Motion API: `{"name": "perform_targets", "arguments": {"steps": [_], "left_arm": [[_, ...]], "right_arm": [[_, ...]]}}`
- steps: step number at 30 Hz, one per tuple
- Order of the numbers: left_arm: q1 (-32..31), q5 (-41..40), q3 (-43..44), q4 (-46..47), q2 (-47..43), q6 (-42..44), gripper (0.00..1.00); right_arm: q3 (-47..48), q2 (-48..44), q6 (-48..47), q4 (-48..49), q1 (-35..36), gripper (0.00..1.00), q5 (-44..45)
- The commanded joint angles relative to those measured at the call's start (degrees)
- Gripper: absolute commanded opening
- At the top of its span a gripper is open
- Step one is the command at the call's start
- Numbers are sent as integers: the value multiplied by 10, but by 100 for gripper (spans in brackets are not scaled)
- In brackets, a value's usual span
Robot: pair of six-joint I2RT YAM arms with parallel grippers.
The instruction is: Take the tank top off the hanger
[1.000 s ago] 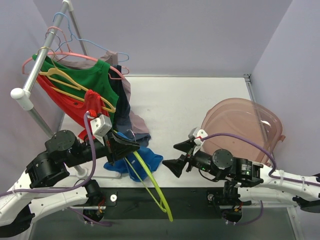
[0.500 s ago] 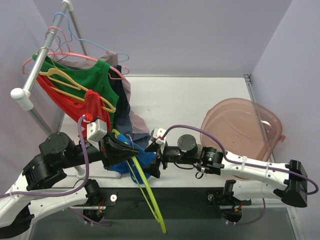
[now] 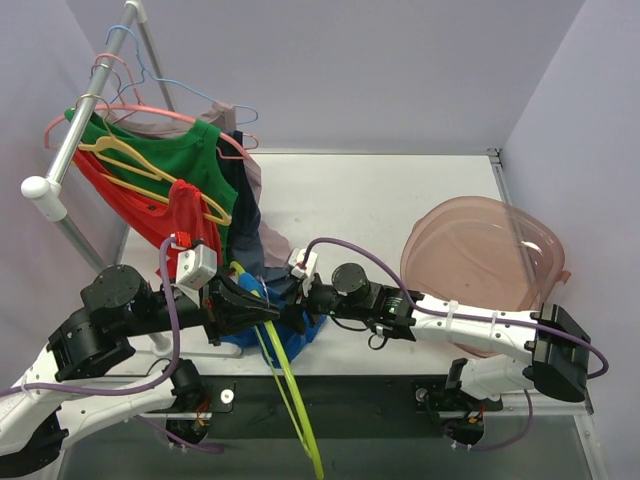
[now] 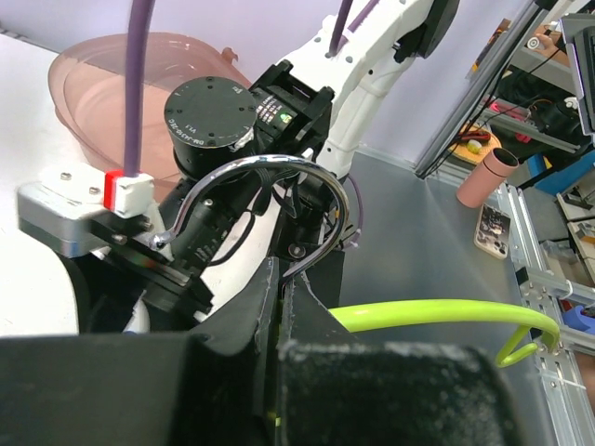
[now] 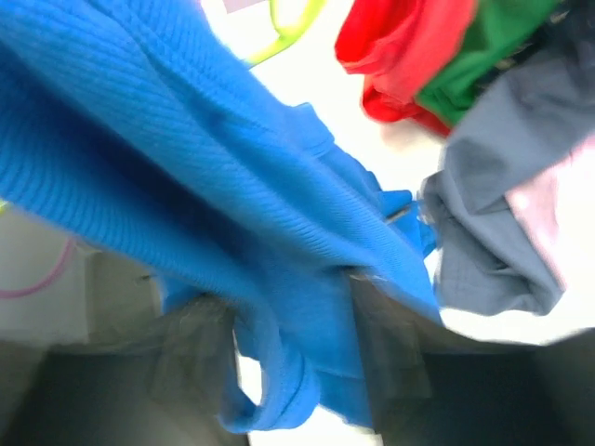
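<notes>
From above, near the near-left corner of the grey table (image 3: 400,200), the left gripper (image 3: 258,305) is pressed together on the neck of a lime-green plastic hanger (image 3: 290,400). The hanger's bar slants out past the table's near edge. A ribbed blue tank top (image 3: 292,342) is bunched on the hanger just beside that gripper, at the near edge. The right gripper (image 3: 293,308) reaches in from the right and touches the blue cloth. A metal clothes rail (image 3: 60,160) hung with green, red and grey garments stands along the left edge. A translucent pink plastic tub (image 3: 490,255) sits at the right edge.

In the left wrist view the dark fingers meet tightly. A chrome hook (image 4: 251,172) curves up from between them, and the green bar runs off to the right.

In the right wrist view the blue fabric fills most of the frame. A fold of it lies between two blurred fingers (image 5: 386,344) that stand apart. Whether they pinch it cannot be told.
</notes>
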Motion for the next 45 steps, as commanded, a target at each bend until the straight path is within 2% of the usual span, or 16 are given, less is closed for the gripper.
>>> {"name": "perform_targets", "arguments": {"steps": [1,3,8,18,27,33,39,45], "left_arm": [[1,25,2,67,-7,0,0],[1,30,1,69,-9,-1,0],[1,51,-4,75,-11,-10,0],[1,83,-17,71,-18,-15,0],[1,77,-23,57,-28,-3,0],[1,17,-23,26,-29,21,0],[1,-97,-49,-5,-42,59,0],[1,-181,-85,-16,-52,83,0]], "right_arm": [[27,12,10,53,-8,24,89],[39,19,10,27,-9,0,139],[60,18,19,5,-23,0,205],[134,64,114,-77,-78,0,188],[187,98,146,-174,-103,0,250],[227,54,143,-277,-117,0,322],[281,-13,129,-355,-120,0,442],[362,-70,73,-379,-141,0,480]]}}
